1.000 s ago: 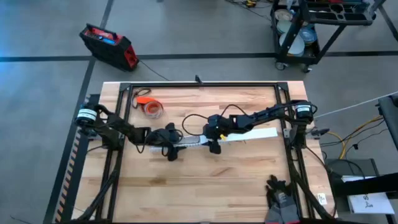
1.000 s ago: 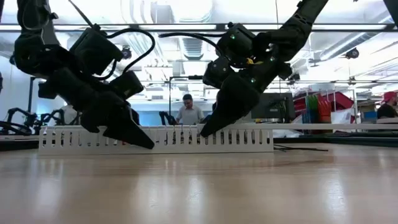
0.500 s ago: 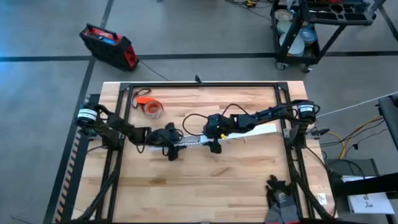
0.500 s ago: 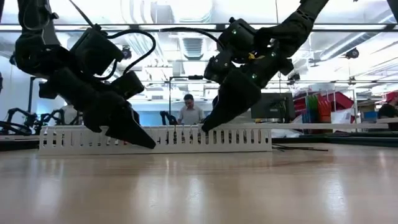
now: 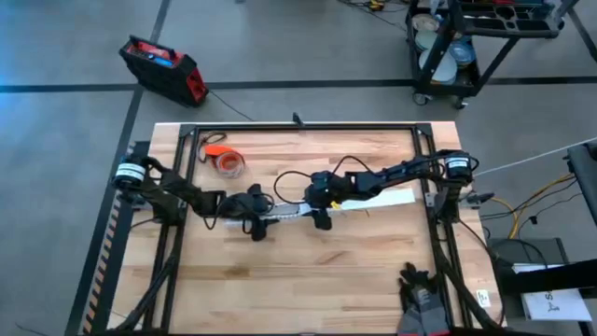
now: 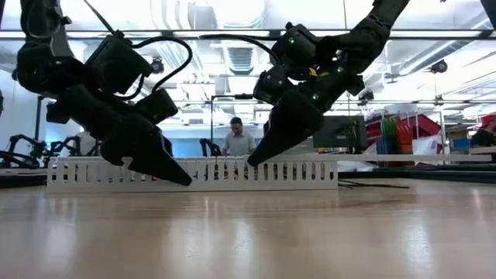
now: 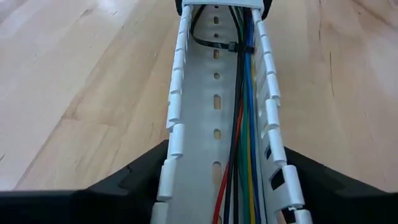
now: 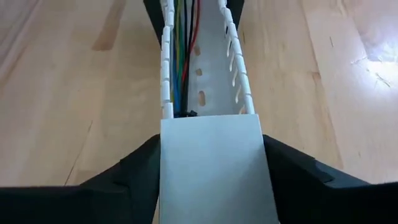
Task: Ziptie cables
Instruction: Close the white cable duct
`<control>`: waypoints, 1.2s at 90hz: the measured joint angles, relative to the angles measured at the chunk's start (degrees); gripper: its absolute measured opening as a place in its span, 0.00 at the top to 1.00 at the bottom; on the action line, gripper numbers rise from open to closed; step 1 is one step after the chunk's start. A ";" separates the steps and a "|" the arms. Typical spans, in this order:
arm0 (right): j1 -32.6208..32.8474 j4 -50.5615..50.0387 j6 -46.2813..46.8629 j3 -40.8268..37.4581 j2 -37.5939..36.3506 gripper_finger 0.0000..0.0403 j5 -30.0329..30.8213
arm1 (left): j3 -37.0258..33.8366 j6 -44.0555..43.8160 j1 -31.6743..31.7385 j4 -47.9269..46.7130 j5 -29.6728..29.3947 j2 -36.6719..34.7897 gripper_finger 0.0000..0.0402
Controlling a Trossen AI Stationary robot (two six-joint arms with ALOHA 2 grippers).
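Cables run lengthwise inside the white channel, between both claws, ziptie looped across them nearer the right claw. Each claw, left claw included, straddles the channel, jaws spread around its walls.

Two black jointed arms (looped black cables) with tapered pincers.

My wooden surface sits on grey floor; a red toolbox upper left, a cart upper right, ceiling lights overhead.
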 joint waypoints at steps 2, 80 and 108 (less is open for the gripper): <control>0.00 0.09 0.53 0.00 0.03 0.44 0.12 | 0.00 0.03 0.00 0.00 0.01 0.00 0.43; 0.72 -0.36 -0.19 3.43 2.96 0.42 -1.43 | 0.92 1.47 0.00 -0.67 -0.05 0.09 0.42; 0.92 -0.73 -2.15 3.43 2.98 0.45 -5.36 | 0.63 2.22 0.11 0.06 0.04 -0.22 0.44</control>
